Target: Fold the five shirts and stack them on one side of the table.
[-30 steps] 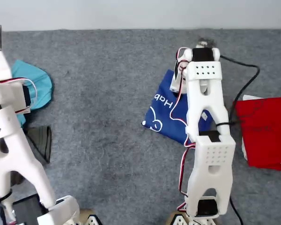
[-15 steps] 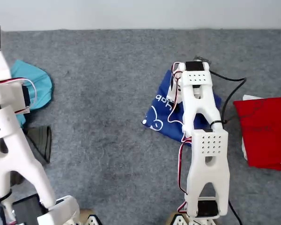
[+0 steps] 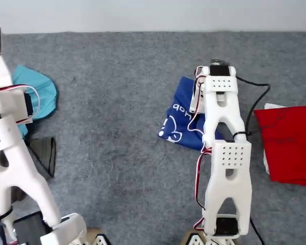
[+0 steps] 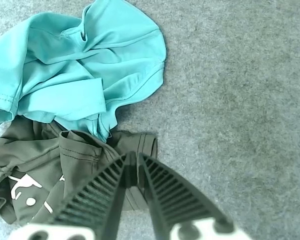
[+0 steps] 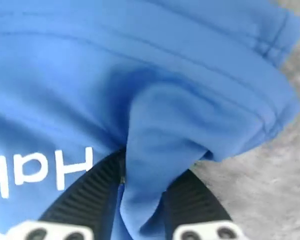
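From the high view, the blue shirt [image 3: 179, 120] lies bunched right of the table's [image 3: 112, 102] middle, with a red shirt [image 3: 288, 143] at the right edge. In the left wrist view, the left gripper [image 4: 135, 161], clenched on nothing, hangs over a dark shirt [image 4: 50, 175]. In the right wrist view, the right gripper [image 5: 150, 167] pinches a fold of the blue cloth. It looks light and limp, so a hem or corner should give the best hold. It carries white lettering.

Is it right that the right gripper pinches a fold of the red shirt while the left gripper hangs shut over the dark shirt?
No: the right wrist view shows the right gripper pinching a fold of the blue shirt, not the red shirt. The rest holds.
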Available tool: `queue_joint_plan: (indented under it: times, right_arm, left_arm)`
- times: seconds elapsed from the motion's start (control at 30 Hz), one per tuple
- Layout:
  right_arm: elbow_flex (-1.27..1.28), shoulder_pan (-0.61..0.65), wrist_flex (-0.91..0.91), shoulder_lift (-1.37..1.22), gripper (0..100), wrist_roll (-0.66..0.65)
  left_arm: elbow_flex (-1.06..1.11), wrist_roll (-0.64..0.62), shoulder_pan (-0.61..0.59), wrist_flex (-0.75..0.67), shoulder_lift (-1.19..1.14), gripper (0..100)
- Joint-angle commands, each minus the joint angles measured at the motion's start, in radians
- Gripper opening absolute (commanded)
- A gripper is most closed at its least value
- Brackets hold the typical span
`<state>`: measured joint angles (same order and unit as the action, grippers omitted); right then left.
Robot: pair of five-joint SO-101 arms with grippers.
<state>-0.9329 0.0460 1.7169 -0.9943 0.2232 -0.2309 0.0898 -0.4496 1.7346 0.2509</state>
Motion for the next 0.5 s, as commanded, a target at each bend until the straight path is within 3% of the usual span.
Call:
queue_joint_plan:
  times: [0.0, 0.47]
  right_arm:
    - [-0.094, -0.028, 0.084, 0.093, 0.9, -0.121]
    - [0.262, -0.315, 0.081, 0.676, 0.9, -0.735]
  left_arm:
    - [-0.005, 0.005, -0.002, 0.020, 0.038, 1]
    - [-0.007, 0.006, -0.011, 0.020, 0.038, 1]
